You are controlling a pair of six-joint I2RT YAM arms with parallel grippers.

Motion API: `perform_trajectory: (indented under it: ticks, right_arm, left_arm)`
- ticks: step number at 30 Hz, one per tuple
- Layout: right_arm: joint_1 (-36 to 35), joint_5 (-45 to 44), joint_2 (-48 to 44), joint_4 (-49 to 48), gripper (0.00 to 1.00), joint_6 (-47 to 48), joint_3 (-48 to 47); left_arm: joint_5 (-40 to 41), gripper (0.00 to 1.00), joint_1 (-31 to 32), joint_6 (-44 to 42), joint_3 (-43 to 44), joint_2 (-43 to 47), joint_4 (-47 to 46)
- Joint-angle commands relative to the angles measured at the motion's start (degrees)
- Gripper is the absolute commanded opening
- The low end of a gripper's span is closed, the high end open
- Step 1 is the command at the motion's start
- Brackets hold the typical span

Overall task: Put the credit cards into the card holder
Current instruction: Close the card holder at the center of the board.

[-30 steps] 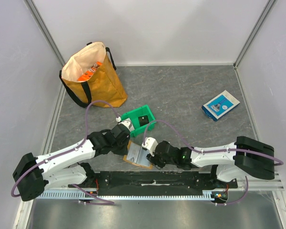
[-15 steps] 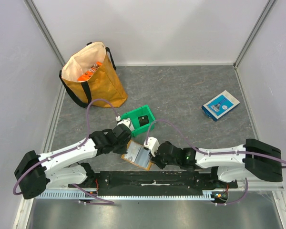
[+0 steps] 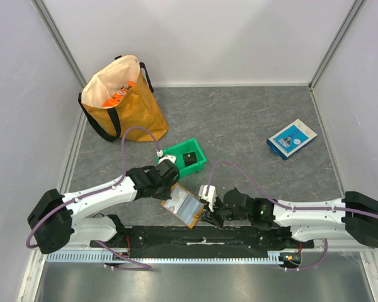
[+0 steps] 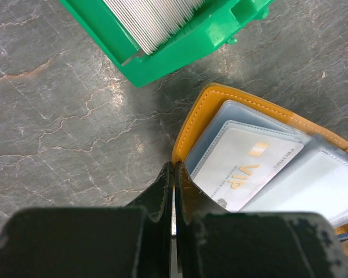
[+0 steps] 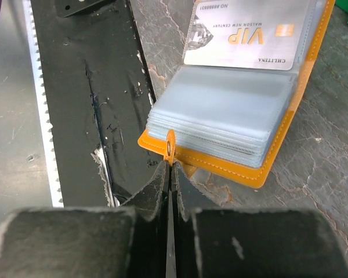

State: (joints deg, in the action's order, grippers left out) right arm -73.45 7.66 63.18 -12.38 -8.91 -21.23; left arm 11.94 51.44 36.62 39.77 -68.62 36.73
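The flat orange folding card holder (image 3: 181, 206) lies open between the grippers, turned slightly since a second ago as the right arm drew back. The right gripper (image 5: 169, 168) is clamped on its snap tab (image 5: 170, 146). The left gripper (image 4: 174, 169) is closed at the opposite corner, apparently pinching it. A pale grey VIP credit card (image 5: 243, 36) sits sleeved, so the holder looks ready for more.

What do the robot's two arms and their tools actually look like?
The left arm and right arm are slim, with white shells between chunky black joints. A thin purple cable loops loosely along each. The left tool and right tool each end in two matte black fingers that taper toward the tips.
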Motion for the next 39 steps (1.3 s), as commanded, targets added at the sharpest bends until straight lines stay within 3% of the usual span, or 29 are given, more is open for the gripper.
perform_trajectory:
  ticks: [1, 4, 10, 20, 24, 30, 39]
  right_arm:
    - [-0.47, 0.70, -5.42, -10.61, 0.07, -0.23, 5.83]
    - [-0.47, -2.55, -8.07, -16.88, 0.08, -1.99, 8.49]
    - [-0.47, -11.61, -4.30, -17.14, 0.08, -0.85, 7.87]
    - [-0.38, -12.06, 3.00, -25.66, 0.08, 1.00, 9.80]
    - [-0.38, -12.67, 3.36, -31.81, 0.08, 1.17, 13.14]
    - [-0.38, -13.37, 2.74, -38.48, 0.08, 4.07, 16.92]
    - [-0.38, -11.71, 2.03, -43.60, 0.08, 7.23, 19.92]
  left_arm:
    - [4.49, 0.02, -0.82, 0.12, 1.01, 0.06, 1.24]
    - [1.17, 0.02, -0.73, -1.11, 0.75, 0.06, 0.98]
    - [-10.69, 0.04, -0.55, -3.05, -1.09, 4.27, -5.25]
    - [-25.91, 0.25, -0.55, 5.12, -14.09, 17.20, -26.51]
    - [-31.97, 0.25, -0.46, 6.97, -17.52, 14.31, -34.69]
    - [-34.88, 0.24, -0.38, 8.46, -19.99, 10.61, -41.73]
    - [-36.12, 0.23, 0.50, 9.17, -21.49, 3.51, -45.61]
